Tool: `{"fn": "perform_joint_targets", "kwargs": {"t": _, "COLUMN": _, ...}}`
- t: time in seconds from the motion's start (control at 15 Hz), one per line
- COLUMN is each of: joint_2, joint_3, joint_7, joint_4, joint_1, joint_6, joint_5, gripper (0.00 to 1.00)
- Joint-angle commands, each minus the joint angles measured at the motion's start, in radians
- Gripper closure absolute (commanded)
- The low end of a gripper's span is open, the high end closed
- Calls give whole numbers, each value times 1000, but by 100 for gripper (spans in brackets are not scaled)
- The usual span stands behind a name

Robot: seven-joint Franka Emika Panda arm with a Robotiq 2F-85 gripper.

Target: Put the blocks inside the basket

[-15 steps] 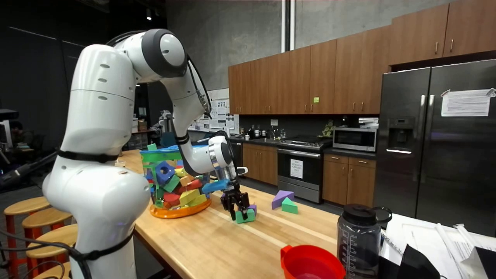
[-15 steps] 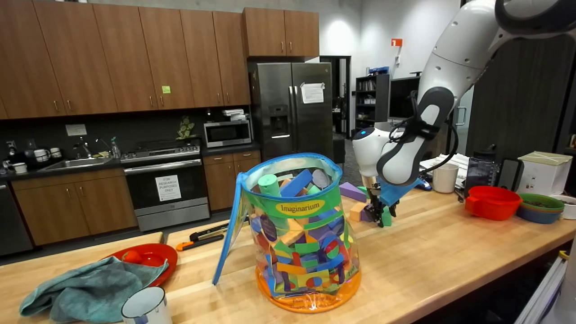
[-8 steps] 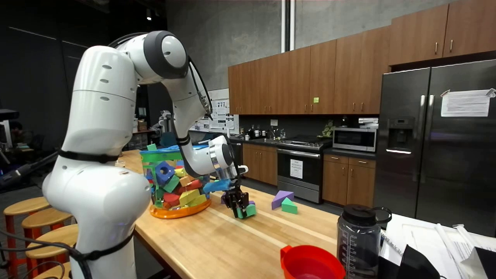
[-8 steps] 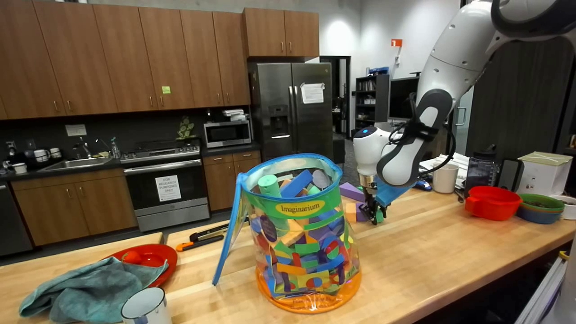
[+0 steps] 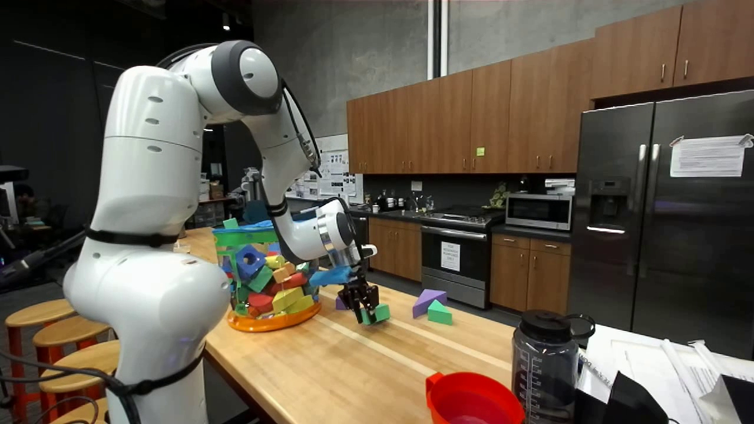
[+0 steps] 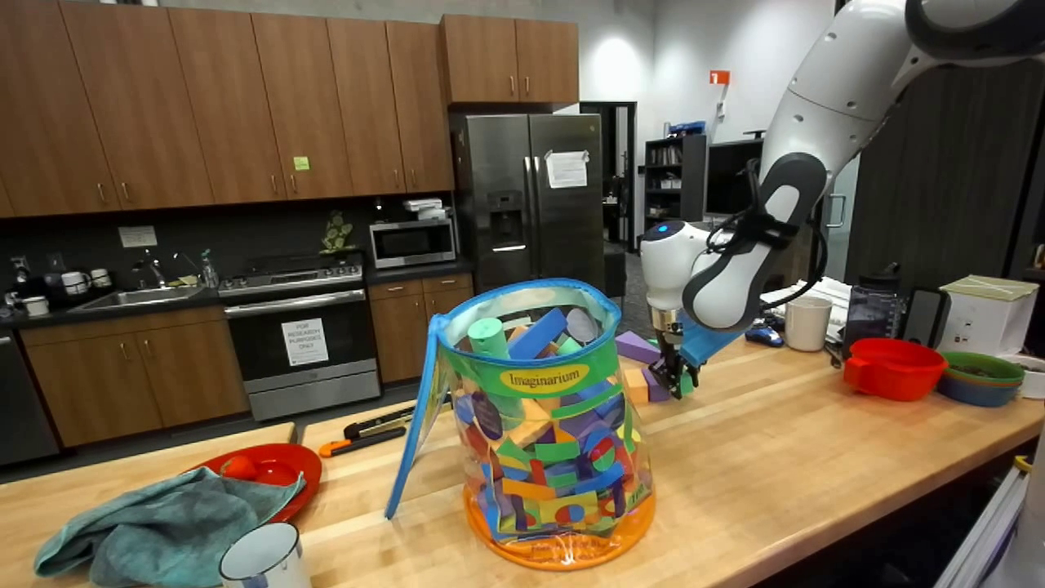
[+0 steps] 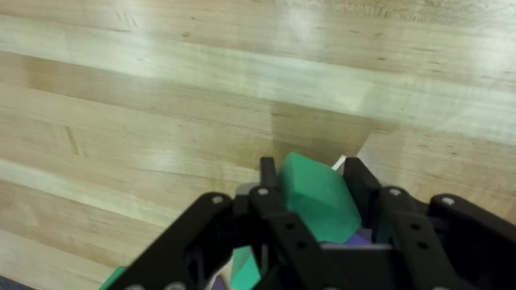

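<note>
Green block pinched in the claw, purple block partly hidden behind

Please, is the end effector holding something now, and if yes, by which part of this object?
Yes: in the wrist view, the end effector holds a green block by two opposite sides. Whether nearer its middle or end, I cannot tell.
</note>
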Motion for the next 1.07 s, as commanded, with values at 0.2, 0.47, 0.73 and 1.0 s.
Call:
{"fn": "perform_joint_targets", "kwargs": {"t": 0.2, "joint_2": -218, "joint_3": 81, "joint_7": -75, "joint_4": -18, "joint_1": 13, "joint_6": -223, "joint_5": 42, "gripper": 80}}
{"fn": "perform_joint_targets", "kwargs": {"t": 0.47, "joint_2": -306, "joint_3": 163, "joint_7": -114, "joint_4": 33, "joint_1": 11, "joint_6": -292, "joint_5": 80, "gripper": 80}}
{"fn": "perform_joint_targets", "kwargs": {"t": 0.73, "joint_2": -381, "joint_3": 236, "joint_7": -142, "joint_4": 96, "joint_1": 12, "joint_6": -343, "joint_5": 93, "gripper": 80}}
{"fn": "perform_joint_targets", "kwargs": {"t": 1.0, "joint_2": -425, "joint_3": 289, "joint_7": -154, "joint_4": 146, "joint_1": 9, "joint_6": -358, "joint_5": 91, "gripper": 80}}
